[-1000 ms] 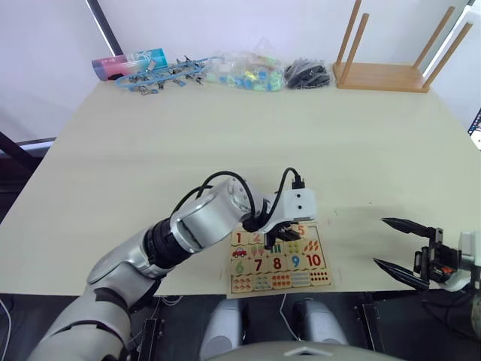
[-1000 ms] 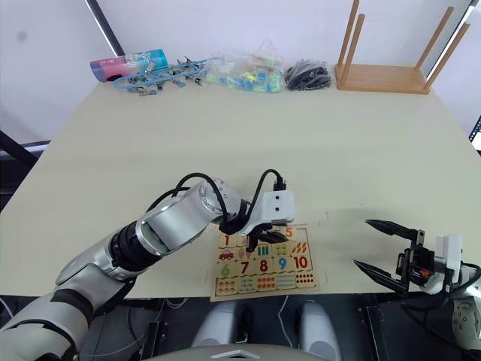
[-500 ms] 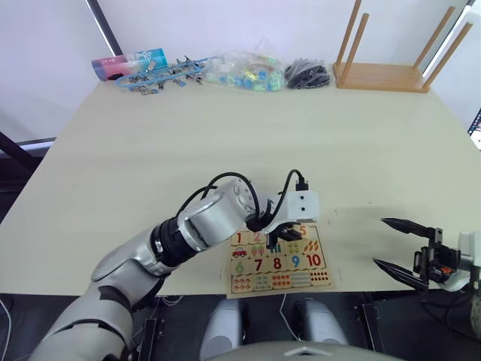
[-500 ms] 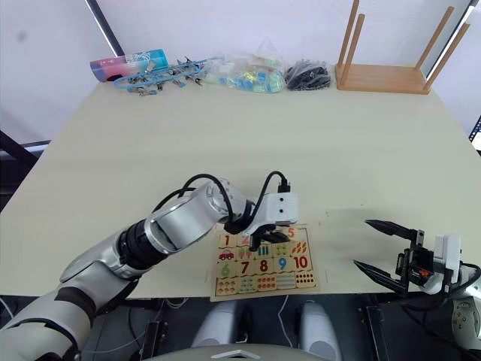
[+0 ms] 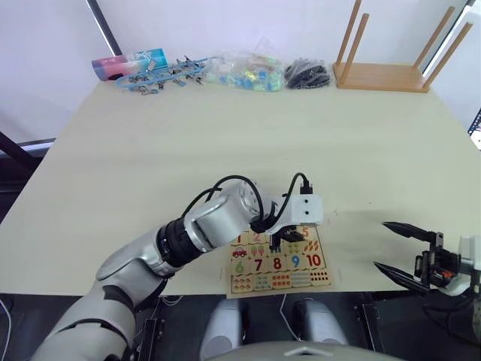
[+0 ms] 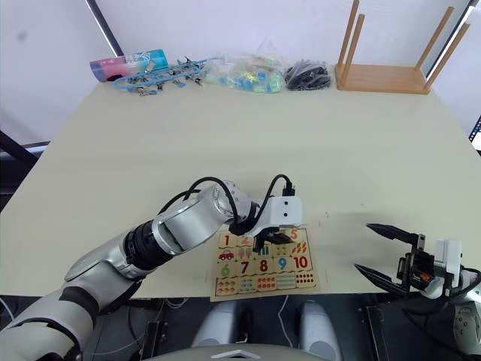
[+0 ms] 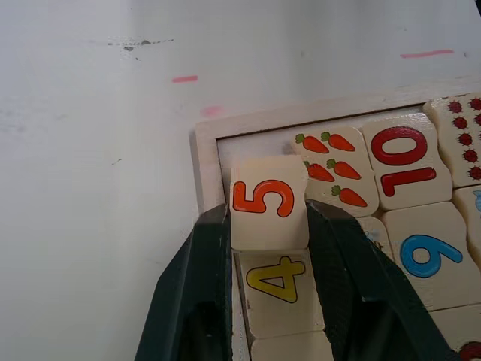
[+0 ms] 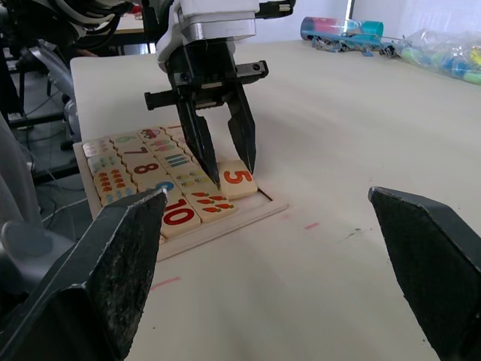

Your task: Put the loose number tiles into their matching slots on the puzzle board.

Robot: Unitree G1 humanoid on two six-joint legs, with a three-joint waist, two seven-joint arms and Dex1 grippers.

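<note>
**Five goes in last: the left claw sets the final tile at the board's corner**

One tile is left to seat. The left claw (image 7: 267, 233) has its two black fingers (image 7: 197, 263) closed against opposite edges of the orange 5 tile (image 7: 267, 201), holding it over the end slot of the puzzle board (image 7: 207, 162), just inside the raised rim. Directly behind the claw's tips, in the same row, sits the yellow 4 tile (image 7: 276, 280); to one side lie the carrot picture tile (image 7: 331, 169) and the red 10 tile (image 7: 406, 162).

Such a tile looks light, stiff and smooth-sided, so I judge a gentle pinch across two flat edges suits it; it may still be tilted on the rim.

Well apart, off the board's right side, the right claw (image 5: 397, 252) hovers spread wide over the worktop (image 5: 225, 143), gripping nothing.
</note>
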